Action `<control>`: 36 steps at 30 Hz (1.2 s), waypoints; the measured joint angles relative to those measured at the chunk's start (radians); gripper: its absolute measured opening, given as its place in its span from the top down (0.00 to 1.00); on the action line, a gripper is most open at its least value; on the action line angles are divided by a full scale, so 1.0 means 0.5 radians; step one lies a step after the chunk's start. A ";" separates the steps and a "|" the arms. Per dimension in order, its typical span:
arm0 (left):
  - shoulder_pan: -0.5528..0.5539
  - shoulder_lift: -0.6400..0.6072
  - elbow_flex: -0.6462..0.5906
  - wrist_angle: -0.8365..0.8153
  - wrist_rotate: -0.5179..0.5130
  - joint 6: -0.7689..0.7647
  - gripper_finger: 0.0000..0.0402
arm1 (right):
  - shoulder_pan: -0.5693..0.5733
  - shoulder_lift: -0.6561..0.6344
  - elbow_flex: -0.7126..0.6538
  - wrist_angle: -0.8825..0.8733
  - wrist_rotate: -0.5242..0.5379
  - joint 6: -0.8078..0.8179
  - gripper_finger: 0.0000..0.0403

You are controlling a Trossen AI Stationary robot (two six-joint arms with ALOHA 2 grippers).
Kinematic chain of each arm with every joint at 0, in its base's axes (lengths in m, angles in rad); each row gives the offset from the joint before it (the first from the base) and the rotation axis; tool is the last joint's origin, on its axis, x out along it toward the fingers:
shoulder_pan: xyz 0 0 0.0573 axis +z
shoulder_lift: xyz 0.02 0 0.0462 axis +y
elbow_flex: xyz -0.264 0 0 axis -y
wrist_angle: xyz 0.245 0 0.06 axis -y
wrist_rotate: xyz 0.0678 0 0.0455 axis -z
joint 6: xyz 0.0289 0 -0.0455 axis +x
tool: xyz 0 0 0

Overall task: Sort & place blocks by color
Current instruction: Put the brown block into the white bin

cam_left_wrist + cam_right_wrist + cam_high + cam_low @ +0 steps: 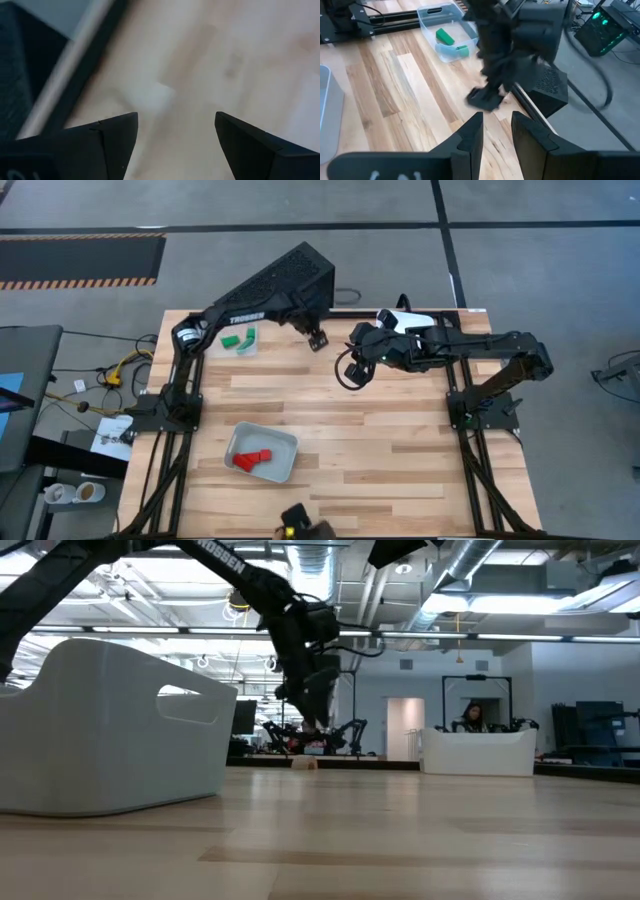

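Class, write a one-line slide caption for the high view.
Left pincer open at the table's far edge; green blocks and red blocks sit in separate trays.

The left arm reaches across toward the far edge of the bench, its left claw (318,338) pointing down with the fingers (116,135) spread apart and empty. The right arm stretches in toward the middle, its right claw (348,374) hovering partly parted, holding nothing.

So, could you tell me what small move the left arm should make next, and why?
Probably lower the left gripper straight down: its fingers stand open above a plain wood block lying on the table near its far edge, and they are not yet around it.
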 joint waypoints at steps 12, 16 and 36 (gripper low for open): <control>0.252 0.190 0.002 0.089 0.039 -0.286 0.37 | -0.015 0.011 -0.002 0.030 0.005 -0.003 0.70; 0.252 0.242 0.011 0.084 0.082 -0.291 0.37 | -0.013 0.011 -0.002 0.041 0.006 0.000 0.69; 0.255 0.347 0.015 0.070 -0.016 -0.084 0.77 | 0.003 0.010 -0.002 0.037 0.001 0.037 0.69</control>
